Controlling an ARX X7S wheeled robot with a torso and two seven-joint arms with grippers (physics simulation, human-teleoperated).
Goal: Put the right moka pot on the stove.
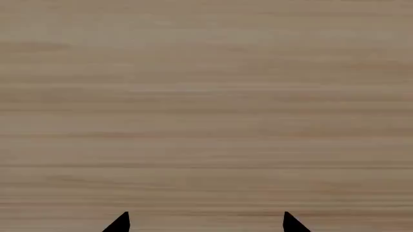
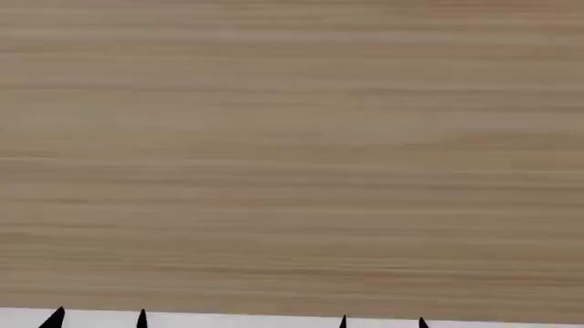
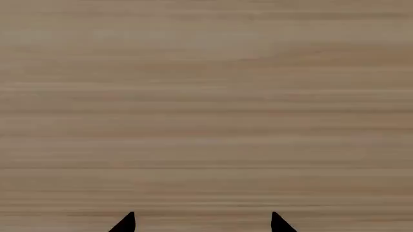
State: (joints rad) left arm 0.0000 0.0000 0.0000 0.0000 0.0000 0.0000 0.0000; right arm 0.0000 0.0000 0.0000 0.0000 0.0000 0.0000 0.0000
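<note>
The right moka pot and the stove are out of view in every frame. Only a pale wood-grain surface (image 2: 292, 150) fills the views. My left gripper (image 1: 206, 222) is open, its two black fingertips (image 1: 119, 223) wide apart with bare wood between them. My right gripper (image 3: 202, 222) is open too, with nothing between its fingertips (image 3: 279, 223). In the head view the left gripper (image 2: 98, 318) and the right gripper (image 2: 382, 321) show only as small black tips at the picture's lower edge.
A narrow white strip (image 2: 237, 321) runs along the near edge of the wood surface in the head view. Nothing else shows.
</note>
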